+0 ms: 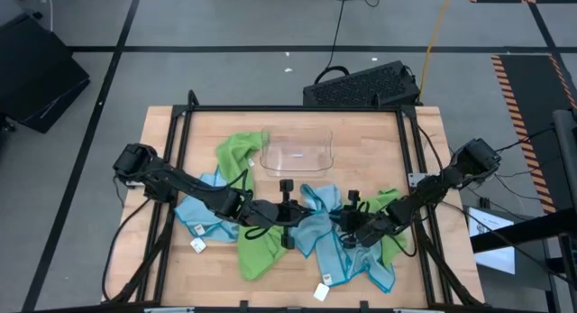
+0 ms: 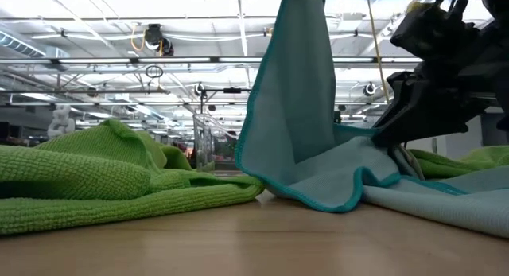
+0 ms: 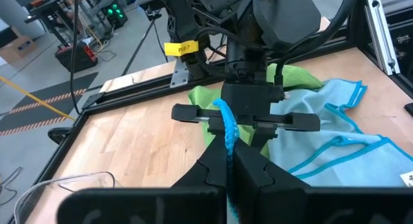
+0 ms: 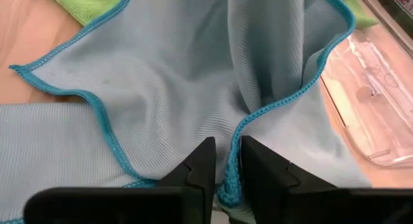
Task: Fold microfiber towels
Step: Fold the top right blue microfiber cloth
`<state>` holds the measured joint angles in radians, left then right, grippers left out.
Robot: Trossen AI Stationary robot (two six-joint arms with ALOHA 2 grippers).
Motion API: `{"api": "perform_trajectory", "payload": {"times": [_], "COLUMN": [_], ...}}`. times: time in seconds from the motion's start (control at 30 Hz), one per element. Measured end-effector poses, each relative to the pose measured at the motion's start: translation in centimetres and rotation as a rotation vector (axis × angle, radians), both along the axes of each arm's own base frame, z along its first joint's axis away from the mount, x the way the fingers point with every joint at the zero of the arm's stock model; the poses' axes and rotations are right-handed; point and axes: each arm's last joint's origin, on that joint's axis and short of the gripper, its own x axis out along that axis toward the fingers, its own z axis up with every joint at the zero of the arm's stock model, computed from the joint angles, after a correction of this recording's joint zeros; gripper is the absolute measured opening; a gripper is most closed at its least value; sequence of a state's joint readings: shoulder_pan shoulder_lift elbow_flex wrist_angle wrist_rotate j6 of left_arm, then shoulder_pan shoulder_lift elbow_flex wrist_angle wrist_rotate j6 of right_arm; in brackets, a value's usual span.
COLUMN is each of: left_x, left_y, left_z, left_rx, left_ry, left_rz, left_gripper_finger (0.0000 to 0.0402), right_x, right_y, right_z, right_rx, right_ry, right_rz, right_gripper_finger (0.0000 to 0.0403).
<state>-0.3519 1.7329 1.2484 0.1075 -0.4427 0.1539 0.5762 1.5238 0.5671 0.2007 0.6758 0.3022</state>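
Both arms meet mid-table [image 1: 162, 169] over one blue towel [image 1: 317, 225]. The left end effector [image 3: 229, 164] is pinched on its teal hem and lifts it; the right end effector [image 4: 224, 164] is still part open around another edge low beside green towels [image 1: 257, 252].

Grey floor [image 1: 225, 24] with dark seams around the wooden table [image 1: 162, 160]. Orange-black hazard tape [image 1: 527, 87] on the right, yellow cable [image 1: 439, 20] and black cable [image 1: 338, 24] running toward a black perforated box [image 1: 365, 86] at the far edge. Low view: ceiling light strips [image 2: 95, 9], white trusses [image 2: 119, 63].
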Motion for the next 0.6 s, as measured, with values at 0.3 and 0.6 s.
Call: {"api": "perform_trajectory", "payload": {"times": [0.3,0.6], "left_x": [-0.02,-0.02], "left_y": [0.01,0.01], "left_z": [-0.06,-0.06], "left_rx": [0.0,0.0], "left_ry": [0.006,0.006], "left_rz": [0.001,0.001], "left_gripper_finger": [0.0011,0.0013], "right_x": [0.14,0.12], "right_y": [-0.09,-0.1], "right_z": [0.08,0.18], "right_rx": [0.006,0.009], "right_ry": [-0.01,-0.013], "right_rz": [-0.005,-0.005], "right_gripper_finger": [0.0053,0.0071]}}
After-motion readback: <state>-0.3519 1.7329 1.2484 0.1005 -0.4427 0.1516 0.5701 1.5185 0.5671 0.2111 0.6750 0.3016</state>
